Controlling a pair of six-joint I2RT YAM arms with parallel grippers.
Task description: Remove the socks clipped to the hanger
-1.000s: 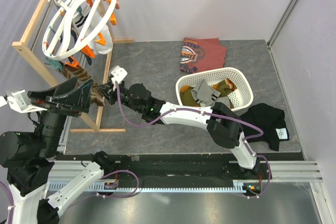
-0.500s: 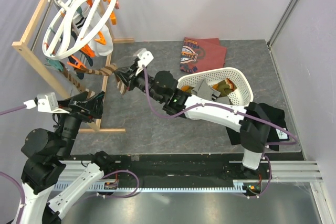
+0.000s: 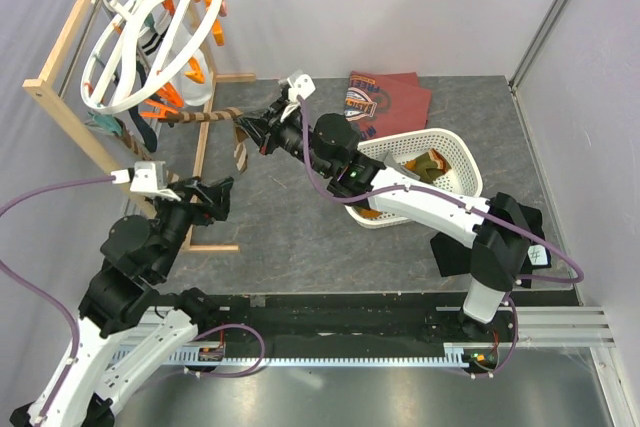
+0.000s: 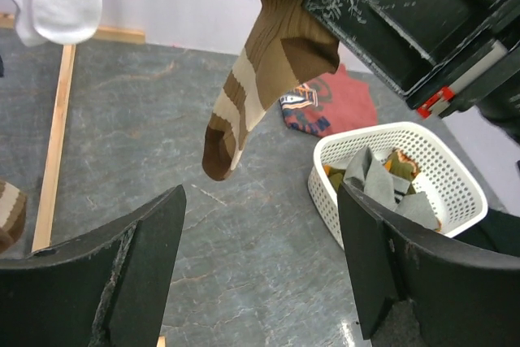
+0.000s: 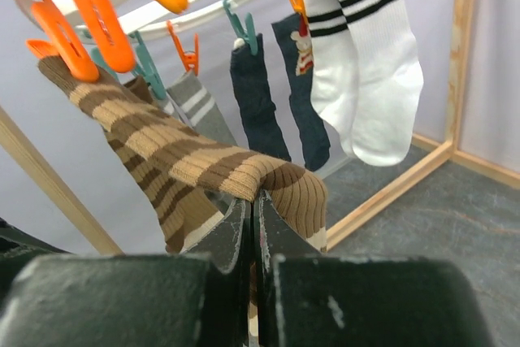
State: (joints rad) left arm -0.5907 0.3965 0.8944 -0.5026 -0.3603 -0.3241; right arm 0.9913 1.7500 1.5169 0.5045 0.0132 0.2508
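Observation:
The white ring hanger [image 3: 150, 37] hangs on the wooden rack at the far left, with several socks clipped to it. My right gripper [image 3: 252, 133] is shut on a brown striped sock [image 3: 200, 115], which stretches taut from an orange clip [image 5: 81, 30] to my jaws [image 5: 253, 205]. The sock's toe end droops below the gripper [image 4: 260, 71]. In the right wrist view, white black-striped socks [image 5: 366, 62], a dark sock [image 5: 260, 95] and a grey sock [image 5: 199, 107] hang from clips behind. My left gripper [image 3: 215, 197] is open and empty, below the sock [image 4: 260, 282].
The wooden rack frame [image 3: 60, 57] stands at the left, its base rail [image 4: 53, 152] on the grey mat. A white mesh basket [image 3: 455, 162] with socks in it sits to the right. A maroon shirt [image 3: 385, 97] and a black cloth [image 3: 515, 232] lie nearby.
My right gripper has moved away from the rack, right and farther back, pulling the brown sock taut. My left arm has swung right and its gripper has drawn away from the rack.

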